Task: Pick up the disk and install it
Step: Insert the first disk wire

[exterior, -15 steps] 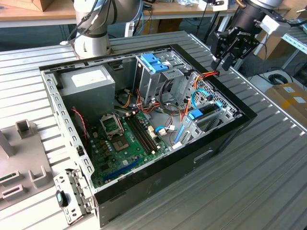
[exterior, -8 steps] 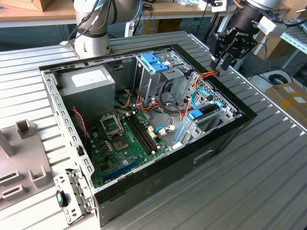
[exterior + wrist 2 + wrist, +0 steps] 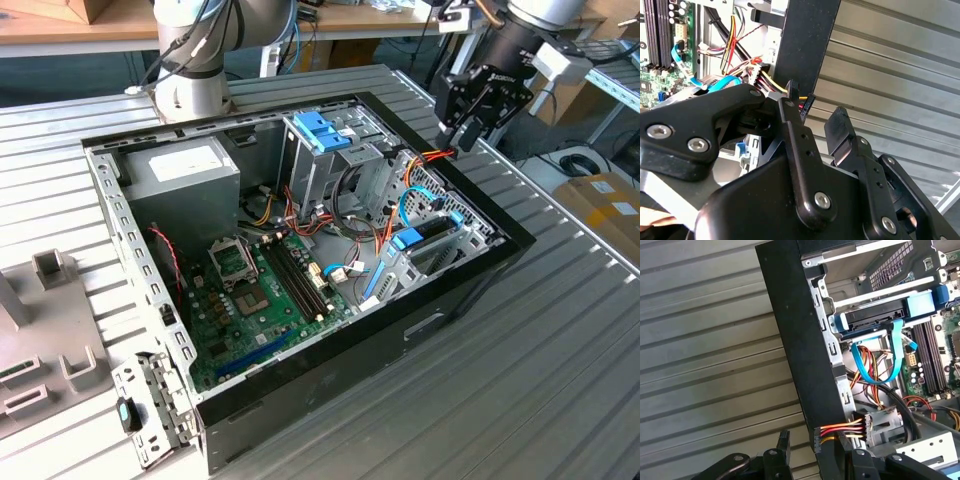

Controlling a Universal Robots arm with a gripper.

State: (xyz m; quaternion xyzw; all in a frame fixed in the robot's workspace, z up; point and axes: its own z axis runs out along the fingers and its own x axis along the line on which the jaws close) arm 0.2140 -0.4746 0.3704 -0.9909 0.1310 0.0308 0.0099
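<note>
Exterior view, upper right of the frame: my gripper (image 3: 462, 137) hangs over the far rim of the open case (image 3: 470, 290), just above a bundle of red, orange and yellow power wires (image 3: 437, 155) that drapes over the edge. In the second wrist view the fingers (image 3: 840, 131) stand spread with bare table ribs showing between them; they pinch nothing.

The disk (image 3: 432, 235) sits right of centre in the exterior view, already lying in its bay inside the case, blue rail toward the board (image 3: 265, 290). In the first wrist view it appears in the upper right (image 3: 880, 315), with a light-blue data cable (image 3: 875, 360) looping below it. I judge it seated or nearly so, which would explain an empty claw held clear of the wiring.
</note>
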